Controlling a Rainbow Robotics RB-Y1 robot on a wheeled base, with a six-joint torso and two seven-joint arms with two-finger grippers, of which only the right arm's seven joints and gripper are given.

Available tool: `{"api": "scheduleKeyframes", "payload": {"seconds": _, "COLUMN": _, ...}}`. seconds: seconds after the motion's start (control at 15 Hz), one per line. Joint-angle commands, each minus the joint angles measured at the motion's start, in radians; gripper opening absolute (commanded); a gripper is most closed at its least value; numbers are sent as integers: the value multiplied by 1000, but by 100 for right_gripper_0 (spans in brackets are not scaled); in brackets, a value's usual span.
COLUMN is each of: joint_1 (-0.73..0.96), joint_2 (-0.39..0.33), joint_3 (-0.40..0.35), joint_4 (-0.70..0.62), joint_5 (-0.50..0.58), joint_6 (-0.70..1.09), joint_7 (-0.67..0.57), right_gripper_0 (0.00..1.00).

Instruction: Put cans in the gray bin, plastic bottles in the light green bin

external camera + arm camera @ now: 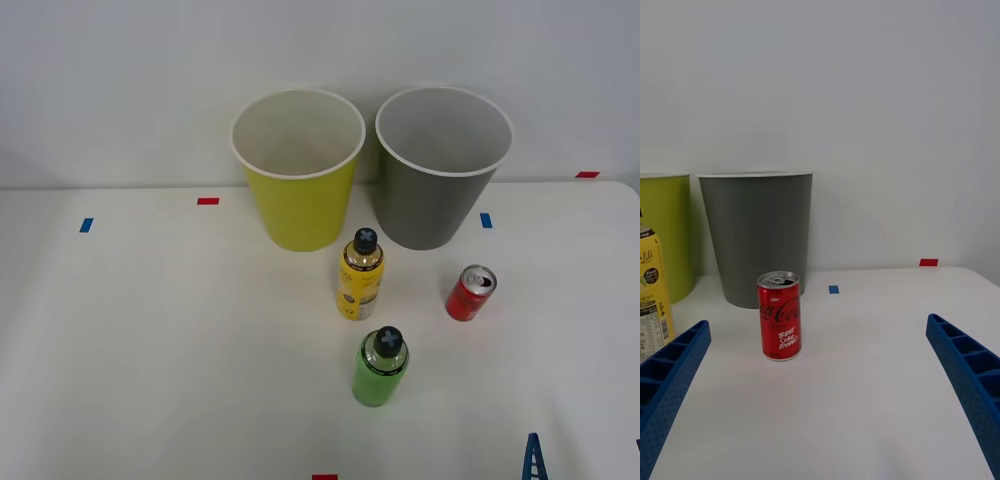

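Observation:
A red can [471, 293] [779, 316] stands upright on the white table, in front of and slightly right of the gray bin [436, 190] [756, 232]. The light green bin [300, 195] [666, 232] stands to the gray bin's left. A yellow plastic bottle [361, 276] [651, 304] with a black cap stands in front of the two bins, and a green plastic bottle [380, 367] stands nearer to me. My right gripper [585, 455] [818, 324] is open well above the table's near right, well short of the red can, holding nothing.
Small red and blue tape marks [208, 201] dot the table [150, 350]. A pale wall rises right behind the bins. Bare table lies to the left and around the can.

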Motion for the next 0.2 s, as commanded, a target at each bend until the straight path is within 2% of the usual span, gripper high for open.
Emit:
{"api": "scheduleKeyframes", "payload": {"seconds": 0.07, "joint_1": 0, "joint_2": 0, "joint_3": 0, "joint_4": 0, "joint_5": 0, "joint_6": 0, "joint_7": 0, "right_gripper_0": 100}}
{"api": "scheduleKeyframes", "payload": {"seconds": 0.2, "joint_1": 0, "joint_2": 0, "joint_3": 0, "joint_4": 0, "joint_5": 0, "joint_6": 0, "joint_7": 0, "right_gripper_0": 100}}
